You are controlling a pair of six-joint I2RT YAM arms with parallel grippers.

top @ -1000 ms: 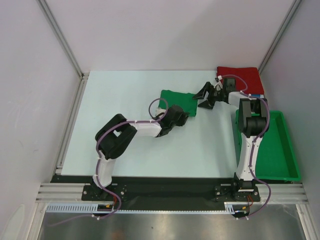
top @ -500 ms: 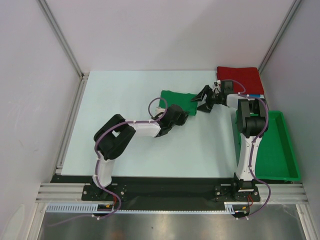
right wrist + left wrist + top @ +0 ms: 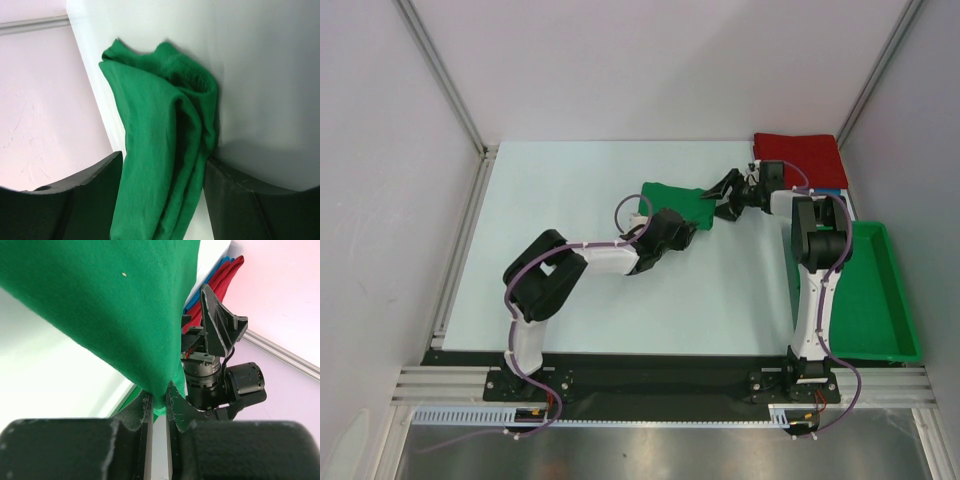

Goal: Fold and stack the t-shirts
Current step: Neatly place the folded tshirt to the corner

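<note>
Green tee (image 3: 670, 198) (one of three): left fingers (image 3: 177, 409) clamp it, right fingers (image 3: 84, 196) apart.

A rigid green bin (image 3: 880, 300) sits at the pale table's (image 3: 560, 190) right edge, against the white wall (image 3: 920, 180).

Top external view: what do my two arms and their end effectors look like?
They match. The left arm and right arm have white link shells and black joint housings, with a lilac cable looping along each. The left end effector and right end effector are black, each with two flat tapering fingers. I can read no markings.
</note>
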